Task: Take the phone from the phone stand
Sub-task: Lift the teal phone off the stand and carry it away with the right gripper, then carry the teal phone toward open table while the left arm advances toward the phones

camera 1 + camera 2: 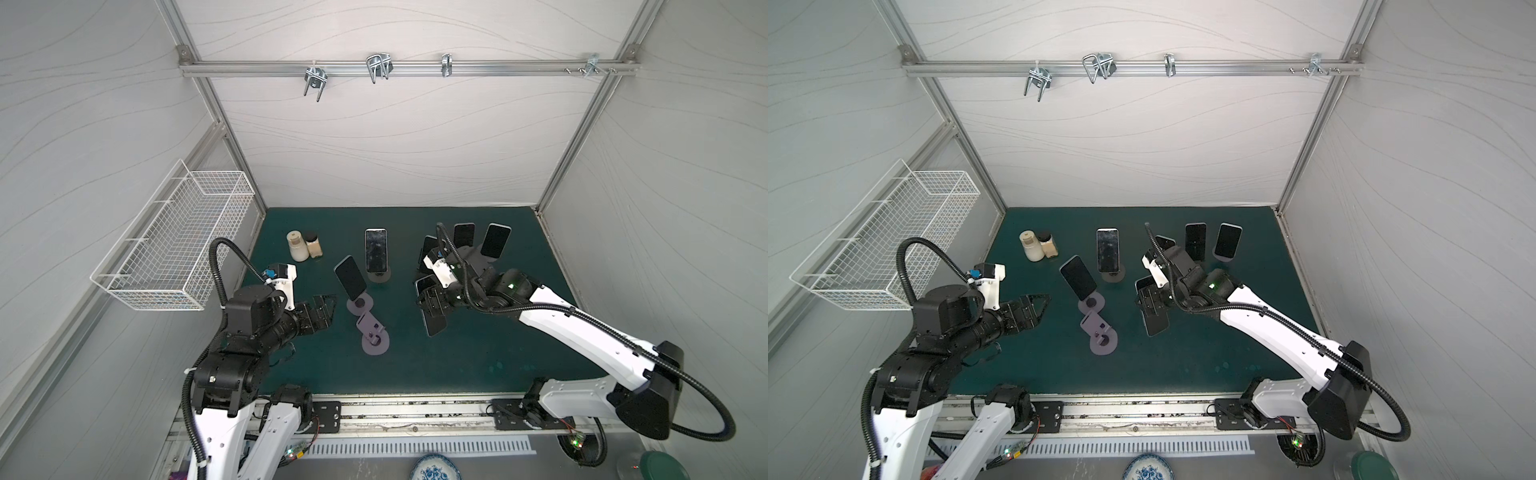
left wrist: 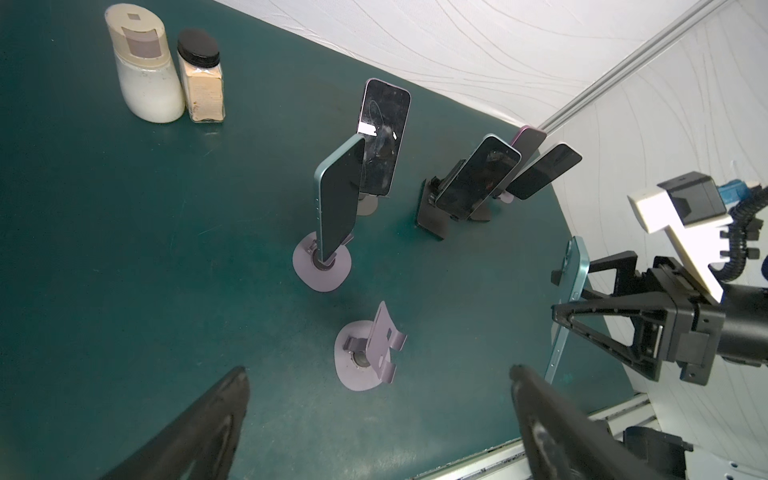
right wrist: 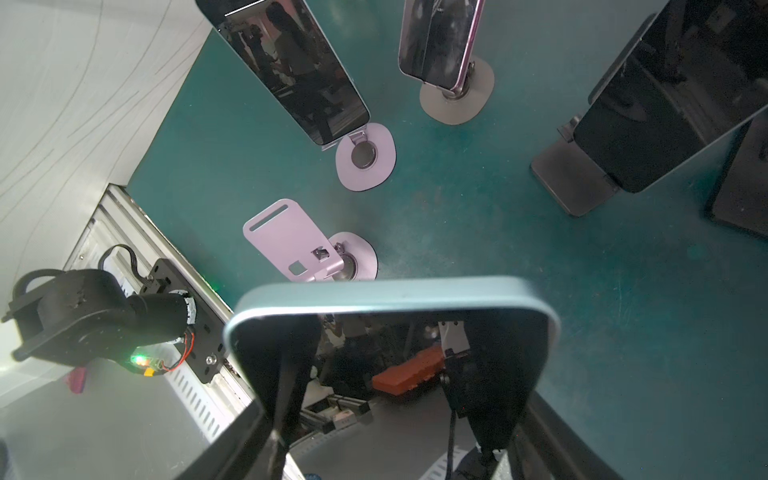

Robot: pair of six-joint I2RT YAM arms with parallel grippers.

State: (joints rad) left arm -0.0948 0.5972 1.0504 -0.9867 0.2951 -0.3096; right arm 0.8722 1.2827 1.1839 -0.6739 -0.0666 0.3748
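My right gripper (image 1: pixel 432 302) is shut on a teal-edged phone (image 1: pixel 434 326), gripping it across its width and holding it right of the middle of the green mat. The right wrist view shows that phone's dark screen (image 3: pixel 390 332) filling the space between the jaws. To its left stands an empty lilac phone stand (image 1: pixel 372 334), also seen in the wrist views (image 3: pixel 291 245) (image 2: pixel 365 357), apart from the phone. Left of the stand, my left gripper (image 1: pixel 324 307) is open and holds nothing (image 2: pixel 379 372).
Several other phones rest on stands: one on a lilac stand (image 1: pixel 350 277), one on a grey stand (image 1: pixel 376 254), others at the back right (image 1: pixel 494 240). Two jars (image 1: pixel 303 246) stand at the back left. A white wire basket (image 1: pixel 174 249) hangs on the left wall.
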